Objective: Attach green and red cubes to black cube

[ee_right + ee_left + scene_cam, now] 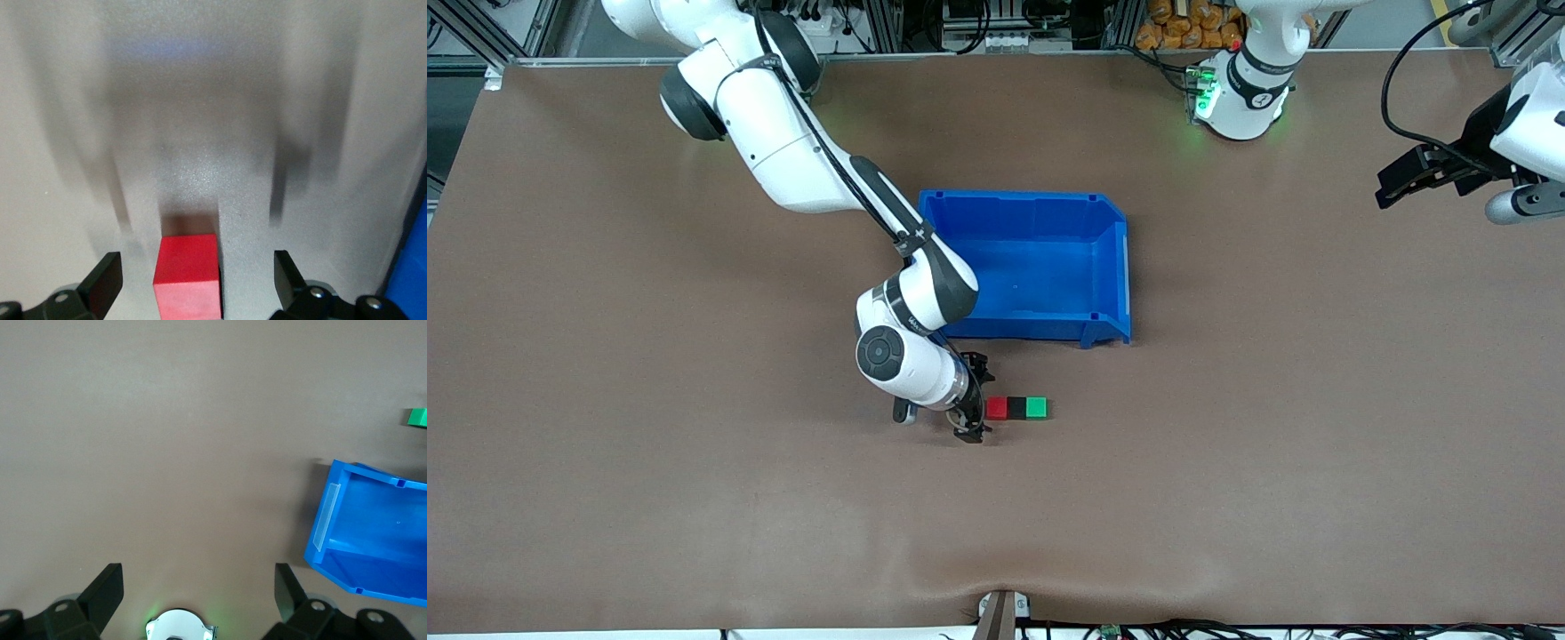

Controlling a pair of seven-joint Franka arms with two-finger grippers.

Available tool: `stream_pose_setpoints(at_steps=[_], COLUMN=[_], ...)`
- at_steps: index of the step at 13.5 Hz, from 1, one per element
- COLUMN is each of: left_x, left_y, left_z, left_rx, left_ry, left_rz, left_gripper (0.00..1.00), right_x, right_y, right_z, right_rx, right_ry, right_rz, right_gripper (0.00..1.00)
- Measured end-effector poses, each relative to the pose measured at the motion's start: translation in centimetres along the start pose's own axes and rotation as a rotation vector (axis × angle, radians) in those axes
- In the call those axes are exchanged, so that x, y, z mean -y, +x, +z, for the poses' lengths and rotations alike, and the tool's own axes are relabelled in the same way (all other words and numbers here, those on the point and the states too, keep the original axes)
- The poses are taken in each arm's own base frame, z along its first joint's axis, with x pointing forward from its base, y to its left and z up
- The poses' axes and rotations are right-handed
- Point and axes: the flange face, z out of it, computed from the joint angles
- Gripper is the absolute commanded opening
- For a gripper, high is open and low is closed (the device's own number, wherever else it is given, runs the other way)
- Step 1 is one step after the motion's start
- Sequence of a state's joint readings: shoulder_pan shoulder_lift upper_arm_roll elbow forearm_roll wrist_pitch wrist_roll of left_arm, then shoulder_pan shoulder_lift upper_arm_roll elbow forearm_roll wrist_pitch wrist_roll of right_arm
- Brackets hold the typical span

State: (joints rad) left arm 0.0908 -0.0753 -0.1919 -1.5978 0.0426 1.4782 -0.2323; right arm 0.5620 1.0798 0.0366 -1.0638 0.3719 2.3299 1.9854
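Observation:
Three tiny cubes lie in a touching row on the table: the red cube (997,408), the black cube (1016,408) in the middle, and the green cube (1036,408). My right gripper (975,400) is low at the red end of the row, open, its fingers standing apart on either side of the red cube (187,273) without touching it. The right wrist view shows only the red one. My left gripper (1396,182) waits open, raised at the left arm's end of the table; its wrist view catches the green cube (417,417) at the edge.
A blue bin (1032,267) stands on the brown table, farther from the front camera than the cube row, close to the right arm's wrist. It also shows in the left wrist view as the blue bin (373,540).

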Motion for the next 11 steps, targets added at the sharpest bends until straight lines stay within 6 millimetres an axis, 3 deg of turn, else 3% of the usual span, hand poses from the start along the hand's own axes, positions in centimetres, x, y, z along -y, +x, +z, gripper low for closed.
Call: stream_pose_setpoints(at_steps=[11], left_x=[0.0], left_y=[0.0], left_z=[0.0], left_rx=[0.000], left_ry=[0.000], left_rz=[0.000], left_gripper=[1.00], right_x=[1.5], right_y=[1.0], right_z=[-2.0], right_rx=[-0.003], right_ry=[0.002], right_rz=[0.022], right_gripper=[1.00])
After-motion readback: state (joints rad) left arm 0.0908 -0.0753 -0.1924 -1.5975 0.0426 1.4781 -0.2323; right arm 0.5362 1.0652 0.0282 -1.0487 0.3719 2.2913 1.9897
